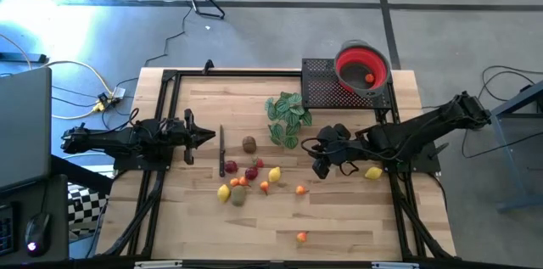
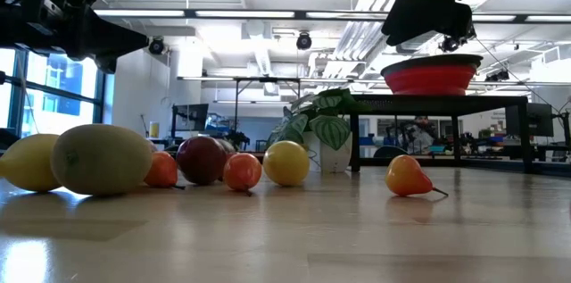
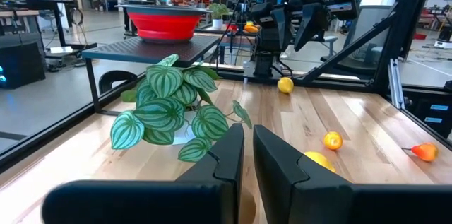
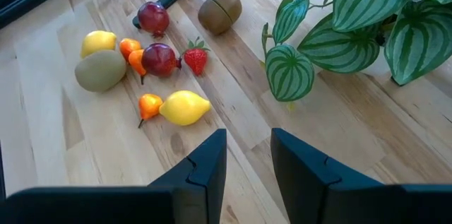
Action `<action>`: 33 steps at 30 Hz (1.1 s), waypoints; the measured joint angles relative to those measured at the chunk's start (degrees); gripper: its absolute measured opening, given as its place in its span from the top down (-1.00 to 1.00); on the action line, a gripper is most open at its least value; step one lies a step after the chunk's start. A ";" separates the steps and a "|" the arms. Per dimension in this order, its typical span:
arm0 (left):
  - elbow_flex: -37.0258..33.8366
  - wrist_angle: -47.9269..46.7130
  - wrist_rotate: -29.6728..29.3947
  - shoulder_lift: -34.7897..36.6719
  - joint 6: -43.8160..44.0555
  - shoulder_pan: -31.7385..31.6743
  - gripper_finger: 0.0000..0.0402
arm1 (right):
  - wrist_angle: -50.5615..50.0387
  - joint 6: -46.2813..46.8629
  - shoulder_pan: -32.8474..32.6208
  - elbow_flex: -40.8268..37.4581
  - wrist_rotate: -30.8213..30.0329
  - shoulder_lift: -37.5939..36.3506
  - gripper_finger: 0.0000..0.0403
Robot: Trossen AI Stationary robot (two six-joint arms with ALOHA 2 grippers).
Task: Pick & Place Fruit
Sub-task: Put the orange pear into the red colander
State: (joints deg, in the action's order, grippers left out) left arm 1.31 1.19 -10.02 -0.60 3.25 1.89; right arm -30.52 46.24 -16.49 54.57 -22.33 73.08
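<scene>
One orange fruit (image 1: 369, 79) in red bowl (image 1: 351, 55) (on black stand (image 1: 318, 91)).

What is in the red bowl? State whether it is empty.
Not empty: the red bowl on the black stand holds one small orange fruit, seen from above.

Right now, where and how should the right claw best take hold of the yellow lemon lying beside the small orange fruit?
Probably across the lemon's fat middle, coming from above: its pointed ends taper, and the small orange fruit touches one end. The right claw hangs empty nearby.

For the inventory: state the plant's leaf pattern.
Green leaves with pale stripes, clearest in the right wrist view.
</scene>
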 joint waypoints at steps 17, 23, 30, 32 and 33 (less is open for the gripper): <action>-0.01 -0.01 -0.02 0.00 0.02 0.00 0.83 | 0.13 -0.01 0.00 0.00 -0.04 -0.01 0.48; 0.00 -0.03 -0.04 -0.01 0.02 0.00 0.83 | 0.13 -0.01 0.00 0.00 -0.22 -0.01 0.48; -0.01 -0.03 -0.07 -0.01 0.02 0.00 0.83 | 0.11 -0.02 0.00 0.00 -0.02 -0.02 0.48; 0.01 -0.03 -0.09 0.00 0.02 0.00 0.83 | 0.13 -0.03 0.00 0.00 0.30 -0.01 0.48; 0.00 -0.03 -0.09 -0.01 0.02 0.00 0.83 | 0.17 -0.20 0.00 0.00 0.54 -0.02 0.48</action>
State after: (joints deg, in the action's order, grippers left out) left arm 1.31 1.17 -10.11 -0.61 3.27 1.89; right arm -30.35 46.04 -16.49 54.57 -21.79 73.06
